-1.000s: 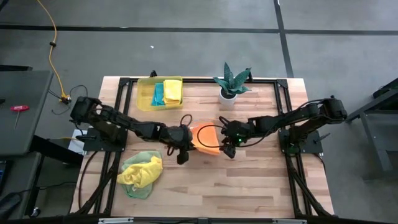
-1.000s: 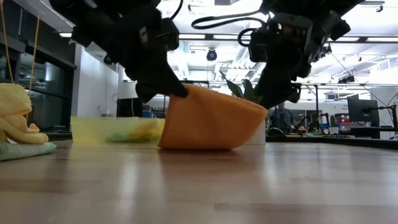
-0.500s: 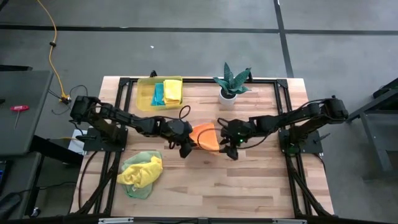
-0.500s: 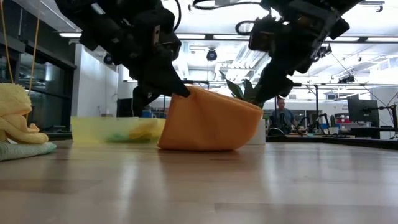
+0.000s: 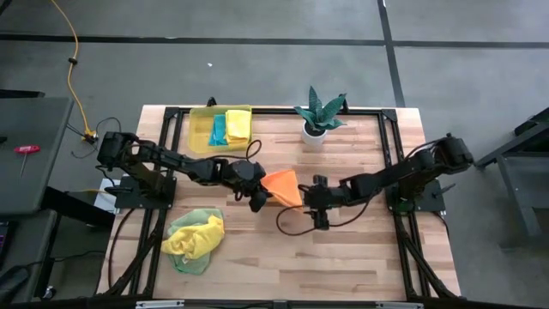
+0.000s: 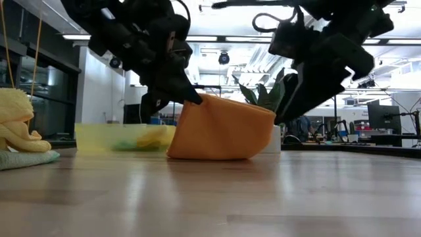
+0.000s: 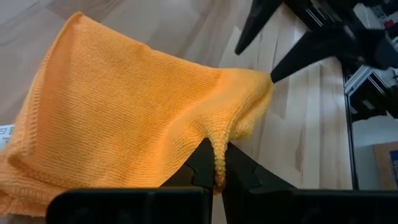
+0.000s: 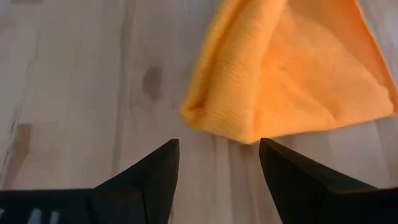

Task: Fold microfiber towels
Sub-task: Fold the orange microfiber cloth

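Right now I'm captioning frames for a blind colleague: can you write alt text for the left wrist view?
The left end effector is shut on a pinched fold of the orange towel, which drapes over the wooden table. Beyond the towel, the right end effector is open, its dark fingers pointing at the cloth's far corner.

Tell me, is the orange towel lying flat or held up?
Held up: the left tool pinches one edge of the orange towel, which drapes to the table.

A robotics lab: grey concrete floor (image 5: 257, 69), ceiling striplights (image 6: 217, 49), monitors (image 6: 385, 117) on benches at right.
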Controlling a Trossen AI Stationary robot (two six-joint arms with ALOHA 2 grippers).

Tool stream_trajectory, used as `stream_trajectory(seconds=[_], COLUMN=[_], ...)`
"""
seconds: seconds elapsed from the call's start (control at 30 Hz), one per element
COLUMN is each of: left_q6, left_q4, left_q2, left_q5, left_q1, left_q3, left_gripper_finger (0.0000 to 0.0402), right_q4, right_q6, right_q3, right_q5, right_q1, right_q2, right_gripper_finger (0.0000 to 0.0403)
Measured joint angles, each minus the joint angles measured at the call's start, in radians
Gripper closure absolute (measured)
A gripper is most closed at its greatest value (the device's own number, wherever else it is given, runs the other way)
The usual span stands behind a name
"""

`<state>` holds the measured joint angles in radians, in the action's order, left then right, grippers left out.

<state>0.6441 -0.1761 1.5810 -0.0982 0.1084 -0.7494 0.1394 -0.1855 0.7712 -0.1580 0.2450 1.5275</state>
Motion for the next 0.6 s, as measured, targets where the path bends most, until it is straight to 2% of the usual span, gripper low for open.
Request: stream_trajectory(seconds=[0.27,0.6], left_q6=[0.026,0.034], left_q4=[0.000,0.002], left_q2=[0.000,0.001], left_q5=[-0.006,-0.007], left_q1=[0.009,0.009], left_q3=[0.000,0.000], left_gripper_finger=[0.0401,0.0401], right_q4=[-0.042,-0.096], right_q6=[-0.088,-0.200], right_q3=[0.000,0.029], right_q5=[-0.151,-0.169], right_q1=[0.053,0.082], right_q2=[0.007,0.090], right_gripper_finger=[0.0187,0.0187])
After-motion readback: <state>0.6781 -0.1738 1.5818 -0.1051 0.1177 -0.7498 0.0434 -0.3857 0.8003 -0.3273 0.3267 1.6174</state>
